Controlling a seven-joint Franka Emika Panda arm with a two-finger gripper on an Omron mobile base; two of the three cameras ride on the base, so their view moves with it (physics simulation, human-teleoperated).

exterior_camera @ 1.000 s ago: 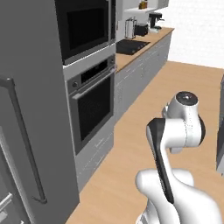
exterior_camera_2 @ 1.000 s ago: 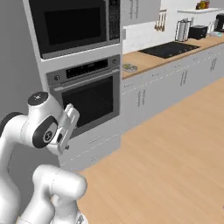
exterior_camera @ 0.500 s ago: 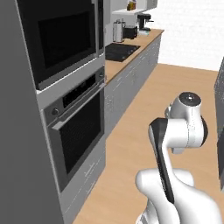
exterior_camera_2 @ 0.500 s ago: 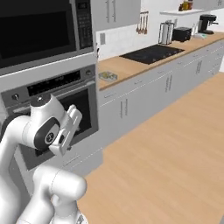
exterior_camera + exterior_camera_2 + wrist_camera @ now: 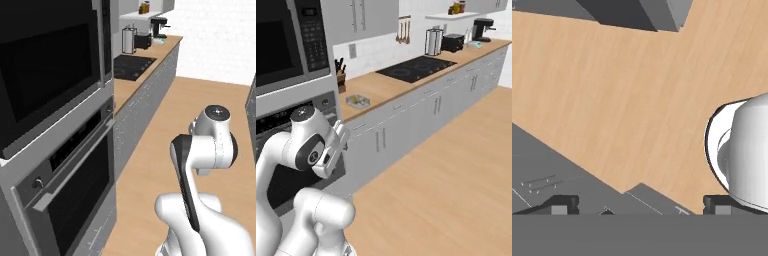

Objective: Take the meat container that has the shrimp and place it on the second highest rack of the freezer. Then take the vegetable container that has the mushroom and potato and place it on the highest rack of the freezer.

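Observation:
My gripper (image 5: 640, 204) is open, its two dark fingertips (image 5: 559, 205) far apart with nothing between them, and it looks down at wooden floor and grey cabinet fronts. The arm is folded close over the base, with the hand (image 5: 337, 144) tucked beside the oven front. A small shallow grey tray (image 5: 357, 101) lies on the wooden counter right of the oven stack. Its contents look pale and yellowish, so I take it for the vegetable container. The meat container, the freezer and its racks are out of view.
The black oven (image 5: 75, 195) and microwave (image 5: 45, 85) stack is close on the left. Along the counter (image 5: 381, 87) stand a knife block (image 5: 341, 77), a black cooktop (image 5: 413, 67), a paper towel roll (image 5: 432, 42), a toaster (image 5: 452, 42) and a coffee machine (image 5: 483, 30). Wooden floor (image 5: 456, 175) lies open to the right.
The base has moved along the kitchen: the freezer has slid out of the left base view, the oven stack is nearer, and the counter with the tray has come closer. The arm keeps its folded pose.

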